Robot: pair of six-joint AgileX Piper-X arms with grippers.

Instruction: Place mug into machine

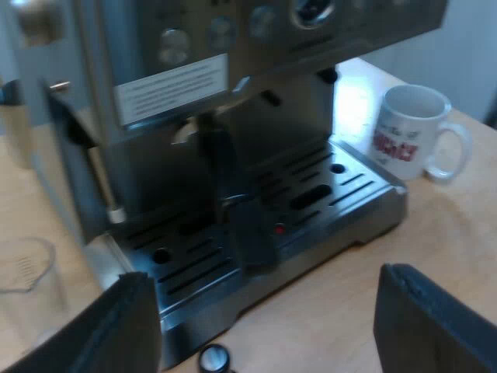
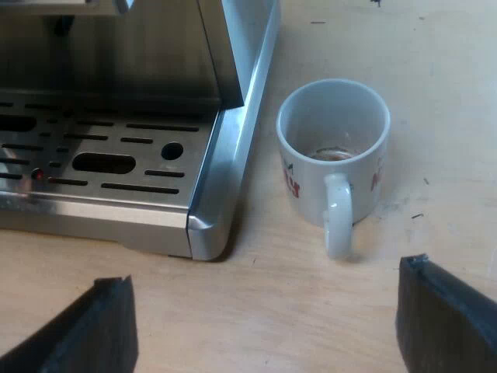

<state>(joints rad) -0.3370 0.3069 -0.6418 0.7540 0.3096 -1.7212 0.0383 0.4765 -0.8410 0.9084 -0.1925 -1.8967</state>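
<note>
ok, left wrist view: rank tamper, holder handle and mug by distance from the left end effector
1. Tamper, on the table right at the left end effector.
2. Holder handle, at the machine front.
3. Mug, on the table beside the machine.

light wood table (image 2: 311,311), bare grain. machine (image 1: 256,233) sits flat on it, tray base right on the wood. mug (image 2: 332,159) upright on the table, just beside the tray's corner, not touching it, with a thin strip of wood between them. clear glass (image 1: 27,272) stands on the table at the machine's opposite side, near it. tamper (image 1: 213,359) with black knob is on the wood just off the tray's front edge. a few dark specks (image 2: 417,215) lie on the table near the mug.
</note>
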